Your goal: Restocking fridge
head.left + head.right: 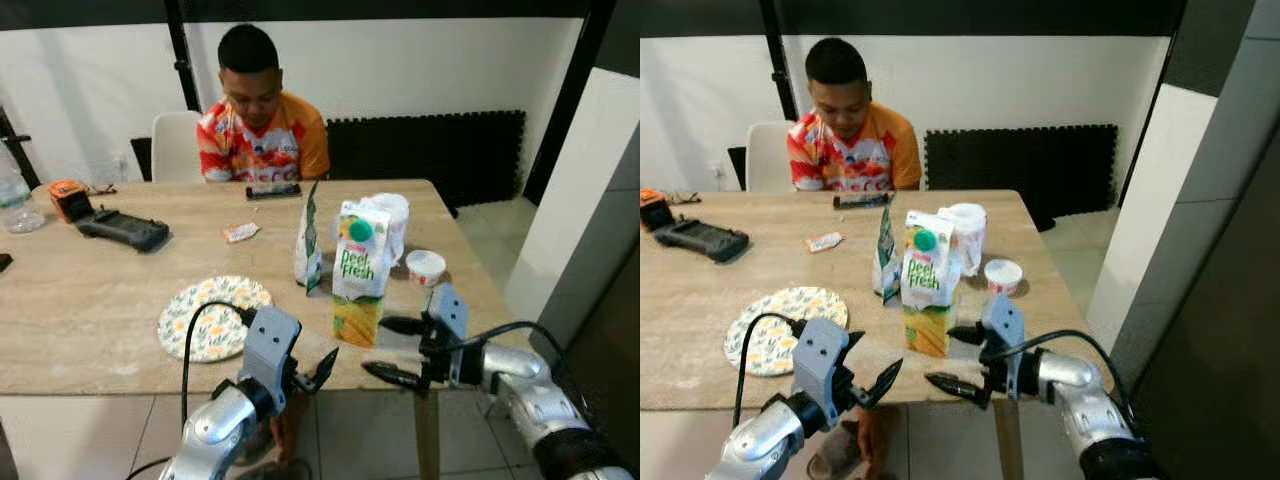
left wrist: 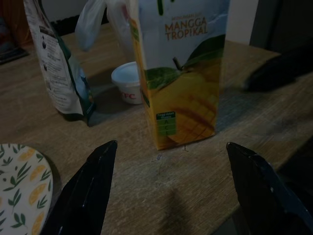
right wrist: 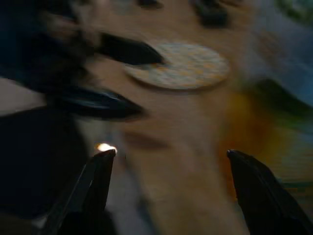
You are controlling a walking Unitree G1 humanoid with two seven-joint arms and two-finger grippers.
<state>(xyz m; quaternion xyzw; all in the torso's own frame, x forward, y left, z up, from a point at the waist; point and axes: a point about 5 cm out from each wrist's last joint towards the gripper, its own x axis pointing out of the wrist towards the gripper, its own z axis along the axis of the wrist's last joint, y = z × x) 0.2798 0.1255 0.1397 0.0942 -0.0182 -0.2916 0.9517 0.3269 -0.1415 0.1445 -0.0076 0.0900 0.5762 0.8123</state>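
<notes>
Wooden table (image 1: 80, 300) is filling the room's middle, its near edge meeting both grippers. Left gripper (image 1: 305, 372) is hovering released at that edge, near a floral plate (image 1: 212, 317). Right gripper (image 1: 395, 350) is reaching with fingers spread, just right of the juice carton (image 1: 358, 272), which is standing upright near the edge. Beyond it, a pouch (image 1: 308, 240), cup (image 1: 426, 267) and bag (image 1: 395, 222) are waiting; a person (image 1: 262, 120) is sitting at the far side.

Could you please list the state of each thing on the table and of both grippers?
Juice carton: upright, green cap on.
Green-and-white pouch: standing.
Small white tub: lid on.
Patterned plate: flat, nothing on it.
Left gripper: open, before the carton.
Right gripper: open, beside the carton.
</notes>
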